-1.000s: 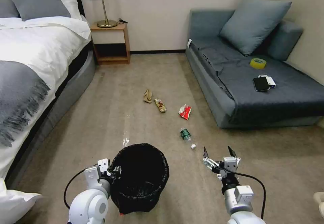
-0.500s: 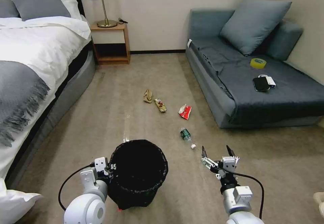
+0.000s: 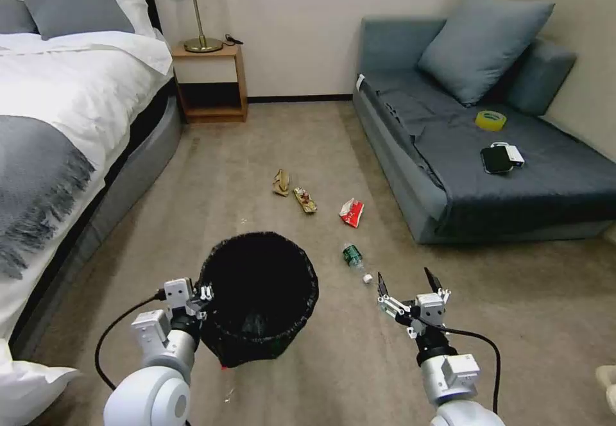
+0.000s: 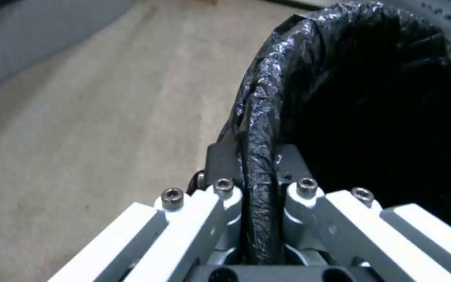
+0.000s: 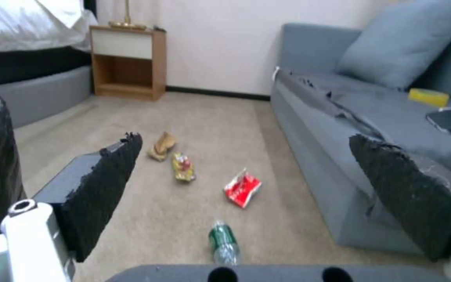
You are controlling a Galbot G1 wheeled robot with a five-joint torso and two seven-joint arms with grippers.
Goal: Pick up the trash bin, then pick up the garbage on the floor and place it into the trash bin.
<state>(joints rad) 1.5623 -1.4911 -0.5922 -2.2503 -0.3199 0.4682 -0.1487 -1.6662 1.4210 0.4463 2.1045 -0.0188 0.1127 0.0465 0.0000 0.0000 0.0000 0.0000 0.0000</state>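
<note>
The trash bin (image 3: 221, 342), lined with a crinkly black bag, hangs tilted from my left gripper (image 3: 201, 295), which is shut on its rim. In the left wrist view both fingers of the left gripper (image 4: 259, 188) pinch the bagged rim of the bin (image 4: 259, 117). My right gripper (image 3: 404, 277) is open to the bin's right, just short of the green bottle (image 3: 351, 256) and its white cap (image 3: 367, 278). Farther off lie the red-and-white wrapper (image 3: 351, 212), snack wrapper (image 3: 305, 199) and tan scrap (image 3: 281, 182). Between the open fingers of the right gripper (image 5: 246, 143) I see the bottle (image 5: 223, 243) and red wrapper (image 5: 242, 188).
A bed (image 3: 64, 124) runs along the left and a grey sofa (image 3: 449, 176) along the right, with carpet between. On the sofa lie a yellow tape roll (image 3: 491, 120), a black phone (image 3: 496, 158) and a white box (image 3: 514, 154). A nightstand (image 3: 212, 83) stands at the back wall.
The left gripper has carried the bin up and forward in the head view, its rim now farther from me. The right gripper has edged forward and slightly left toward the bottle.
</note>
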